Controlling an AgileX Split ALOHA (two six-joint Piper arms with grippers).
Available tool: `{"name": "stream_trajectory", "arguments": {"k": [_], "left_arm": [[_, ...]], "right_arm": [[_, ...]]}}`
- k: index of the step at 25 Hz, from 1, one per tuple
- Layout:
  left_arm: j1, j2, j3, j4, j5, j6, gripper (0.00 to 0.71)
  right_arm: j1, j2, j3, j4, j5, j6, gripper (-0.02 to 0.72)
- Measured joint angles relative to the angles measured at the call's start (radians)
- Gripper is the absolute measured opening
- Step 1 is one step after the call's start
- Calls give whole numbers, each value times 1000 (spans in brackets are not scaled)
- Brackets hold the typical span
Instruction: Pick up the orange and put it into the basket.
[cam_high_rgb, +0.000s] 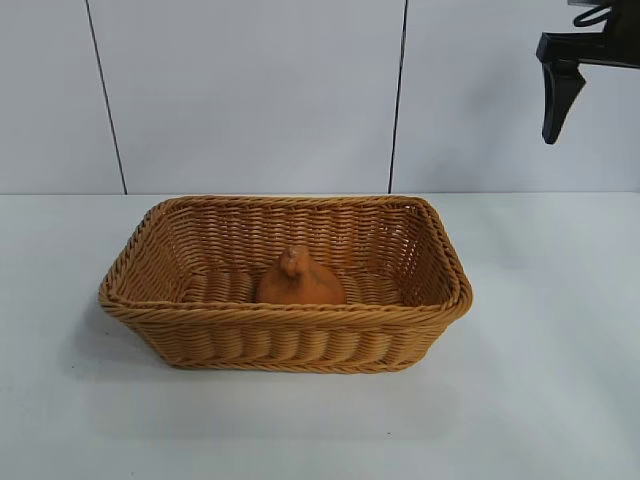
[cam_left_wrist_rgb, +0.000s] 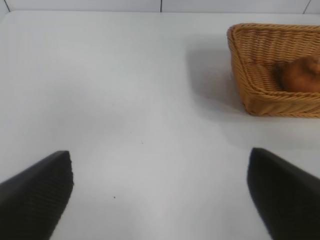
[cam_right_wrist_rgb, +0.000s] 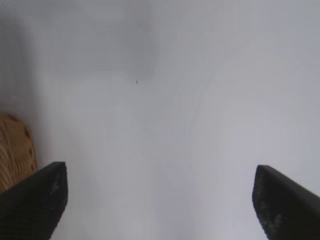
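A: So, where does the job stand?

B: As good as done, I'd say. The orange sits inside the basket, on its floor near the front wall, knobby bump up, and nothing is touching it.

A: And the arms?

B: The right gripper hangs high at the upper right corner of the exterior view, well apart from the basket and off to its side. Its jaws are spread wide with nothing between them; its own camera looks past both fingers at bare white table, with only a sliver of wicker at one edge.

A: The left one?

B: The left gripper doesn't show in the exterior view at all. From its wrist camera it points over the table toward the basket, well short of it, jaws also wide apart and empty. It looks parked.

A: Anything left to do, then?

B: Judging by how things lie, only clearing the right arm away to rest. The fruit is settled low between the woven walls, so I see little chance of it rolling out
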Motion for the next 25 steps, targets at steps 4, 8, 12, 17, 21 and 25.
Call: {"name": "stream_trajectory", "arguments": {"k": [4,8,12,17,21,25], "left_arm": [[0,0,0,0,0,0,673],[0,0,0,0,0,0,673],[0,0,0,0,0,0,673],[0,0,0,1,-1,0,673],[0,0,0,1,-1,0,673],[0,0,0,1,-1,0,673]], "right_arm": [[0,-192,235,36,6,-19,694],[0,-403,449,54,7,-25,694],[0,-626,664,56,-7,-52,694],[0,-870,894,56,-124,-89,694],[0,-1069,1045,56,-171,-102,694],[0,-1253,1098,54,-179,-105,694]]}}
